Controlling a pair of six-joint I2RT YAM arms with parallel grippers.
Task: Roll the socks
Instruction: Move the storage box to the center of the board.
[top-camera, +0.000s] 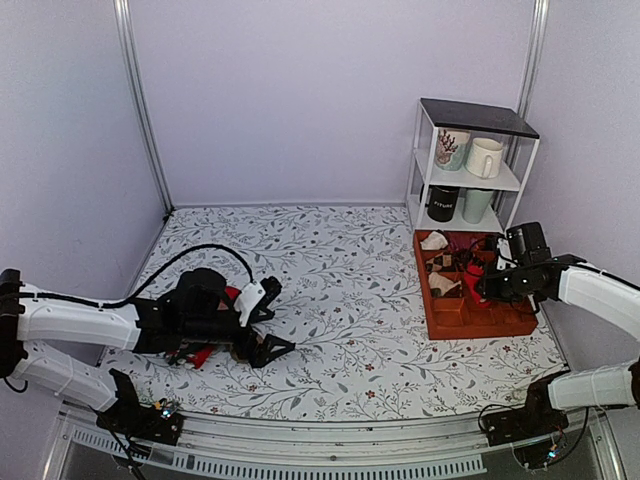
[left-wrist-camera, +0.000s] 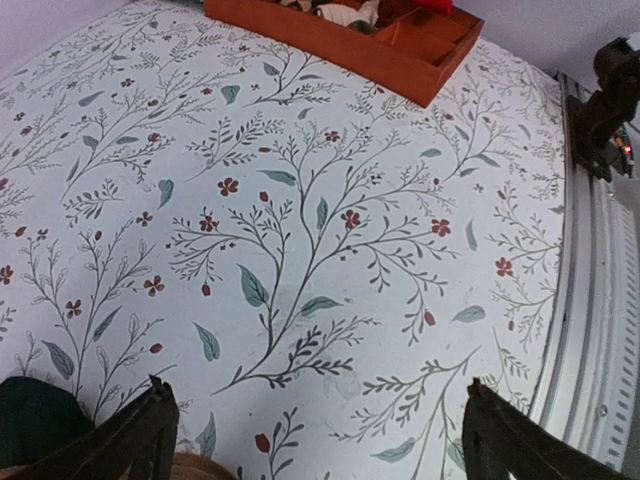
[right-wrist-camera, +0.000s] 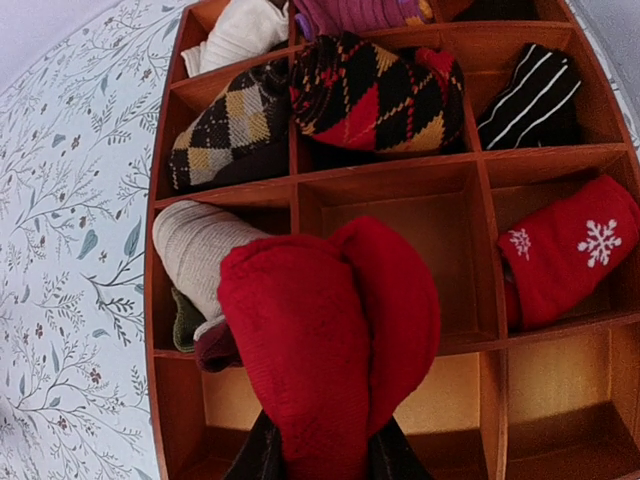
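The red socks (right-wrist-camera: 320, 340) are bunched into a rolled bundle, and my right gripper (right-wrist-camera: 325, 460) is shut on its lower end. It holds the bundle over the middle compartments of the wooden organiser tray (right-wrist-camera: 390, 175). From above, the right gripper (top-camera: 480, 285) and the red bundle (top-camera: 471, 284) are over the tray (top-camera: 490, 322) at the right. My left gripper (top-camera: 272, 328) is held above the floral table at the left, open and empty, and its dark fingers (left-wrist-camera: 150, 430) stand wide apart.
Other tray compartments hold rolled socks: argyle (right-wrist-camera: 240, 130), striped black (right-wrist-camera: 530, 95), red with snowflakes (right-wrist-camera: 570, 255), beige (right-wrist-camera: 200, 250). A dark green sock (left-wrist-camera: 35, 420) and a tan sock (left-wrist-camera: 195, 468) lie by my left gripper. A white shelf with mugs (top-camera: 470, 170) stands behind the tray.
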